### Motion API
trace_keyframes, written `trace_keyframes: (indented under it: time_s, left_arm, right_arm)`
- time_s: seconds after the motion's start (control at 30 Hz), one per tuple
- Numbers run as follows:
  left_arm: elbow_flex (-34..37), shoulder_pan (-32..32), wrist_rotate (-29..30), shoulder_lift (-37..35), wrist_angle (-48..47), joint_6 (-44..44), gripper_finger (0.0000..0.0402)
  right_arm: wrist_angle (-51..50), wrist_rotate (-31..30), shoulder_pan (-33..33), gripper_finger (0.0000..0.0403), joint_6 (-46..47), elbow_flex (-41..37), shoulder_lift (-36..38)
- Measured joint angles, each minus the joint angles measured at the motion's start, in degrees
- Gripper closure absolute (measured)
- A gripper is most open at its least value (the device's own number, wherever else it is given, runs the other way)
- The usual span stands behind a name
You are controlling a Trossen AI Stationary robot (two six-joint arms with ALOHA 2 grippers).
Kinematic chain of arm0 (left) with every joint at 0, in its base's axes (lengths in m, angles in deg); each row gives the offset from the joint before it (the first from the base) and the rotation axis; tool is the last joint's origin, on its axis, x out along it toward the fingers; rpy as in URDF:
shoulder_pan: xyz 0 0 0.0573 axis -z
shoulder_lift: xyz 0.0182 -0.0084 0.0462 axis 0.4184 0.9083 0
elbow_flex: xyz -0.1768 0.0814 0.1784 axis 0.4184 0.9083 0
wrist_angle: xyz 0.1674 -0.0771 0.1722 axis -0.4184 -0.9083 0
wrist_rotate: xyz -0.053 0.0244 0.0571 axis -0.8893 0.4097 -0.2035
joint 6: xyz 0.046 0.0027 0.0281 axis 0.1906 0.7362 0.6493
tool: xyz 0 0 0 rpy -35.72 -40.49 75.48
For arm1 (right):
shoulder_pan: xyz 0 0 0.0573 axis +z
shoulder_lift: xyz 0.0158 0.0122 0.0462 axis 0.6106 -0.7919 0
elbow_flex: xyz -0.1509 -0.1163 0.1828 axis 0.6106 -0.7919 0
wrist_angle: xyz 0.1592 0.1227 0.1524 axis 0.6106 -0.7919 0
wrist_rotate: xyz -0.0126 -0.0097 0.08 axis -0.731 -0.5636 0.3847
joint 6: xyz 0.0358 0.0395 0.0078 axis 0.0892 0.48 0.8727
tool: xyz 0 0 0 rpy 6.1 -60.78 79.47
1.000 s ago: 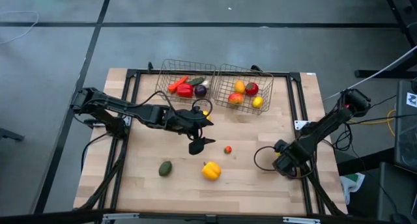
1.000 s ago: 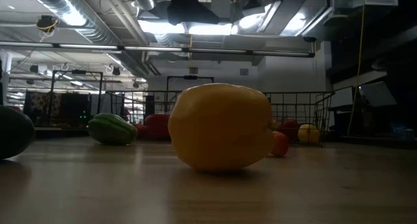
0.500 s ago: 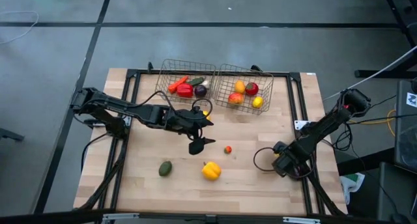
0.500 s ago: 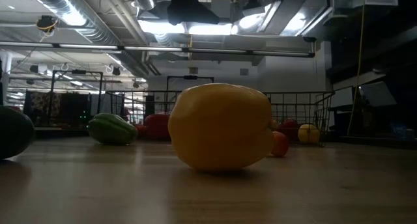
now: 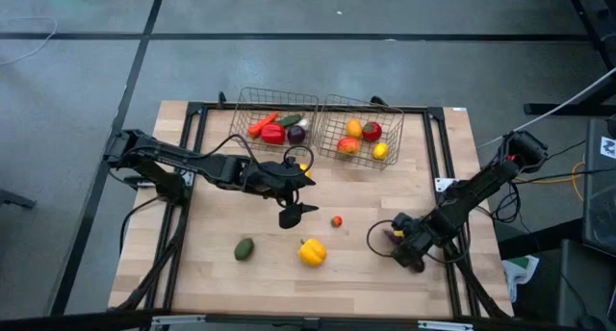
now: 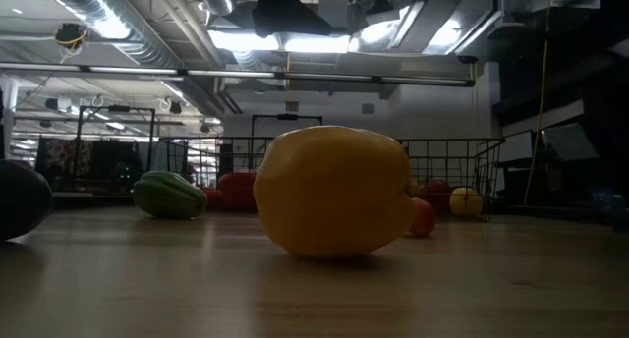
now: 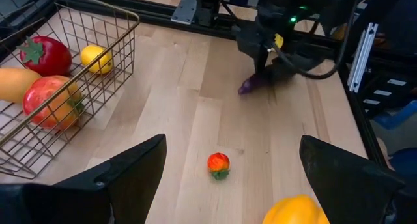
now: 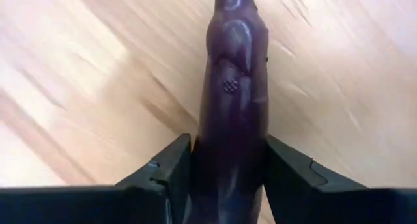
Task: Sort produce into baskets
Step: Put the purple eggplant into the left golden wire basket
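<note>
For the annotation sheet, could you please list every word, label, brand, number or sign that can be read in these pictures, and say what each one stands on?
None: no readable text appears in any view.
The white tag at the high view's right edge carries dark marks too small to read.
The toy produce, the wire baskets and the wooden table carry no lettering.

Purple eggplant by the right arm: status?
Right gripper shut on purple eggplant, low over table. Left gripper open, mid-table, idle. Path to wire baskets: nothing blocking.
</note>
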Motion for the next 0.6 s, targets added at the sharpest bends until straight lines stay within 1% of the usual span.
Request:
trace_keyframes:
  time_s: [0.17, 0.4, 0.5, 0.6]
  left_arm:
    - [0.0, 0.0, 0.0, 0.0, 0.0, 0.0, 0.0054]
    - [0.0, 0.0, 0.0, 0.0, 0.0, -0.1, 0.0054]
    - [0.0, -0.1, 0.0, -0.1, 0.0, -0.1, 0.0054]
    - [-0.1, -0.8, 0.0, -0.6, 0.0, -0.5, 0.0054]
  right_arm:
    - [7.3, -7.8, 0.0, 0.0243, -0.1, 0.0, -0.1]
    - [12.7, -16.6, -0.8, 0.0243, -0.4, 0.0, -0.1]
    - [16.5, -17.8, -3.3, 0.0243, -5.7, 0.0, -0.1]
    - [22.3, -17.0, -7.5, 0.0243, -13.8, 0.0, -0.1]
